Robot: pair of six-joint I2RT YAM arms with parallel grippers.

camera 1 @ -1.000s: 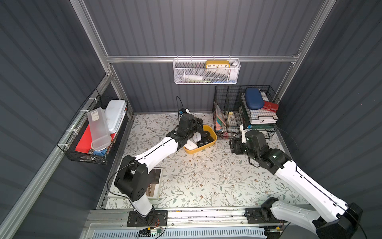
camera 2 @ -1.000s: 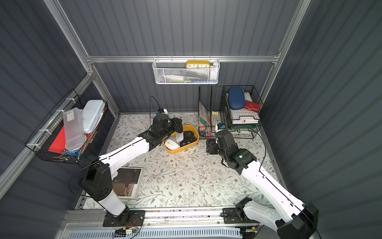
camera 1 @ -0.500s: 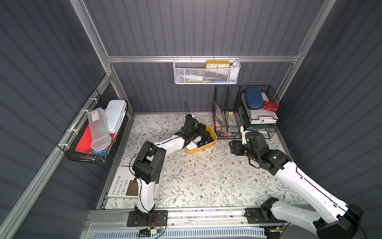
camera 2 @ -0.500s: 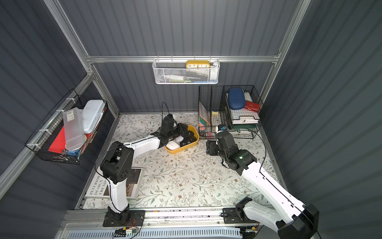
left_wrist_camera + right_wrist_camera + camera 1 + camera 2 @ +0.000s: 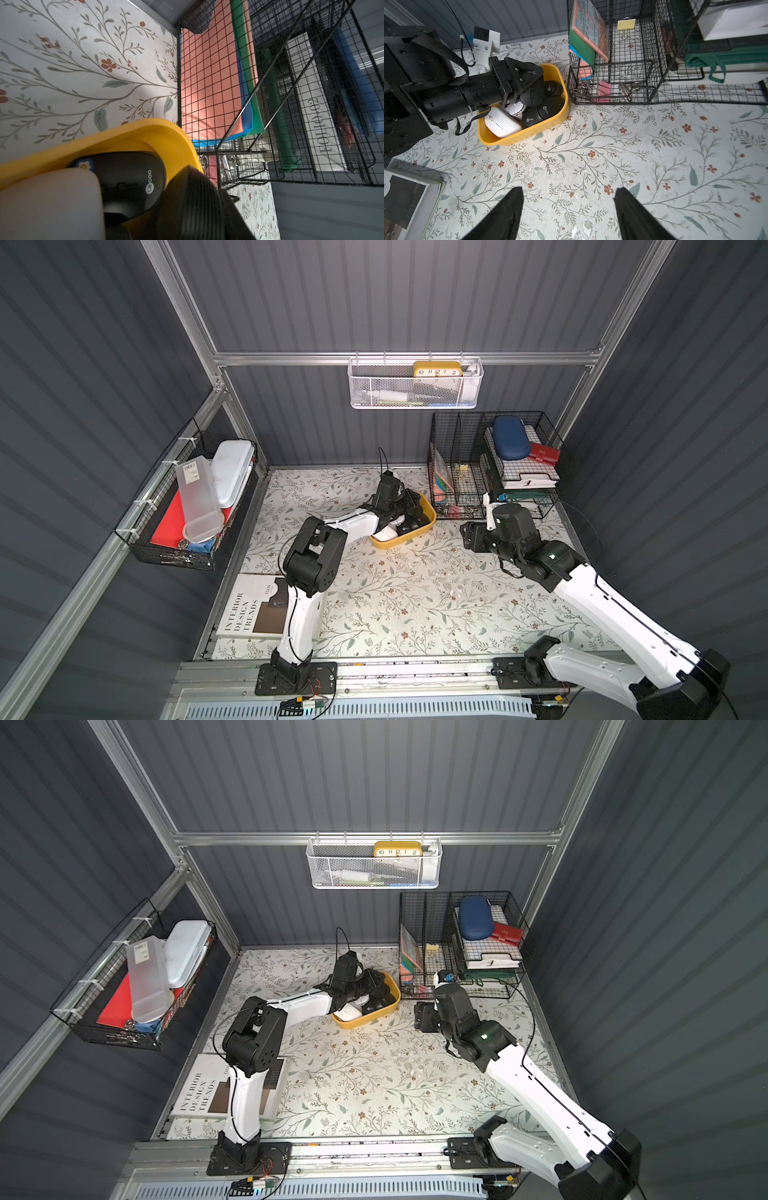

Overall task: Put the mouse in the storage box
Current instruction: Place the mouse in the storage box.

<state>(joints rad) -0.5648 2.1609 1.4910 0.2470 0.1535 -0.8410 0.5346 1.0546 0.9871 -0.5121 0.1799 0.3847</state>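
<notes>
Floral mat [image 5: 415, 593] carries a rounded yellow plastic storage box [image 5: 392, 542].

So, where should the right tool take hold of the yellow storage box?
Likely the rim of the storage box at the corner beside the large white mouse, coming from above with the right tool. There the thin upright wall shows a bare gap inside; the left arm overhangs the far wall.

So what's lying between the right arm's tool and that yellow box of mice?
Nothing. Only bare flowered tabletop lies between the right tool and the yellow box. The right wrist view shows this plainly.
</notes>
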